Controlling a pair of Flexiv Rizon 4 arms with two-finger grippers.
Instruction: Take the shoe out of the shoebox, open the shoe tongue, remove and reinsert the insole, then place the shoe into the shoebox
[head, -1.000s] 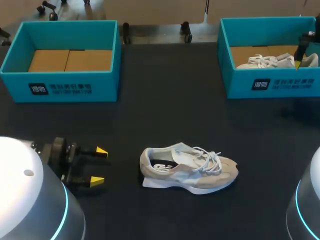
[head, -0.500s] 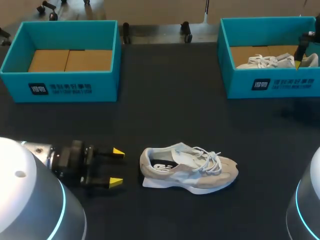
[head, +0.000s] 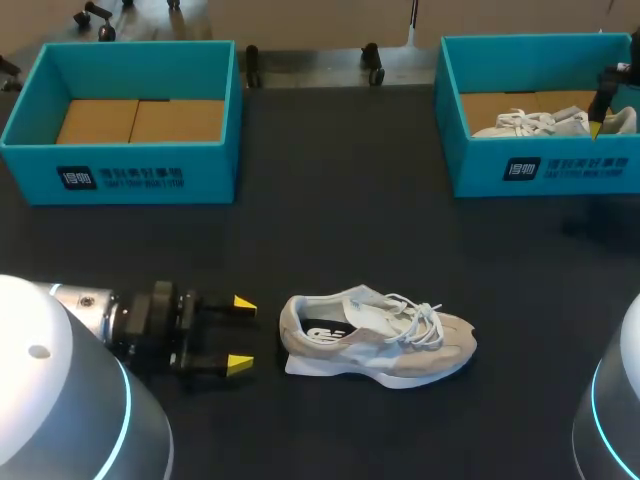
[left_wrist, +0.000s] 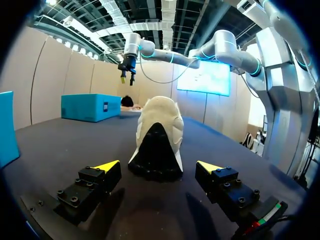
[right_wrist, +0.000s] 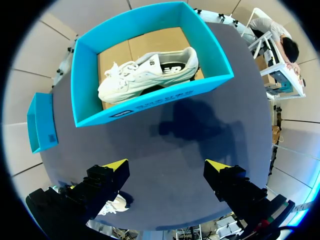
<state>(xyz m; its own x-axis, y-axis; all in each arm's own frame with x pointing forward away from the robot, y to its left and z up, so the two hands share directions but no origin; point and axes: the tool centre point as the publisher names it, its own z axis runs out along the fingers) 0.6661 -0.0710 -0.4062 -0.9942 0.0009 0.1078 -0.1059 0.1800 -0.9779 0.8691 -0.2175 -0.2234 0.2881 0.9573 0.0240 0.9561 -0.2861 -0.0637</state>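
Head view, nearest edge: the left gripper (head: 242, 333) is seen with fingers apart, just beside the heel of the beige suede sneaker (head: 380, 340), which stands on its sole on the black worktop (head: 330, 220). Farther off, the right gripper (right_wrist: 167, 166) is held, fingers apart, above the teal shoebox (right_wrist: 200, 89) containing a white sneaker (right_wrist: 150, 72).

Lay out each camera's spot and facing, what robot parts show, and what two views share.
Head view: above and behind, looking down on the table; left arm low left, its jaws open toward the beige shoe.
Left wrist view: low over the table, facing the beige shoe's heel past its open jaws.
Right wrist view: high up, looking down into the right shoebox with a white shoe; own jaws open.
Shared: head and left wrist both show the beige shoe.
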